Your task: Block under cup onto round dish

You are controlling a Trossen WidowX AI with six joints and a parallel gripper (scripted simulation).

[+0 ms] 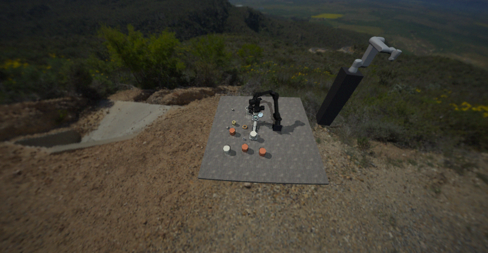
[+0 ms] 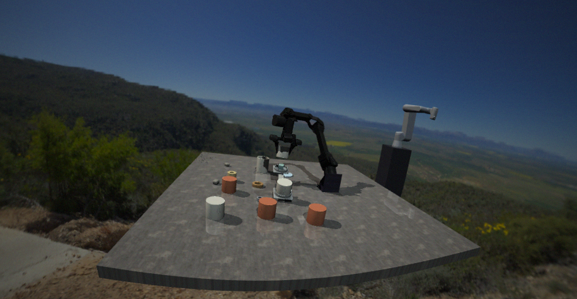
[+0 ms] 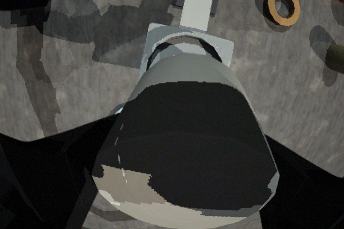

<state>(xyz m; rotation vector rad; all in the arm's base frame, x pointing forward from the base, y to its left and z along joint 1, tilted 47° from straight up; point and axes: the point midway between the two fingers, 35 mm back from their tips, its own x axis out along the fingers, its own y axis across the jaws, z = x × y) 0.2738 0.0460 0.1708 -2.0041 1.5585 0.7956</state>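
One pale cup (image 2: 282, 152) (image 3: 187, 136) is off the balance (image 1: 254, 126) (image 2: 281, 177) (image 3: 198, 2), gripped by the tool (image 2: 284, 150) (image 3: 188, 130), whose fingers stand wide around it. Below, a light teal block (image 1: 255, 117) (image 2: 281, 167) sits on the far end. The second cup (image 1: 253, 134) (image 2: 284, 188) stands upright on the near end. Just beside the far end, the round dish (image 1: 260, 115) (image 2: 287, 174) lies on the bench (image 1: 290, 162) (image 2: 363, 240) (image 3: 300, 96), without the block.

Open-air setting on high ground, not a room: a counter (image 1: 269, 165) (image 2: 290, 256) lies below the tool (image 1: 255, 109) (image 2: 285, 145). Beyond the tool spread green shrubs (image 1: 143, 56), a dark hillside (image 1: 112, 8) (image 2: 96, 107) and a wide valley; bare, gravelly soil (image 1: 136, 196) borders the counter under blue sky (image 2: 282, 34).
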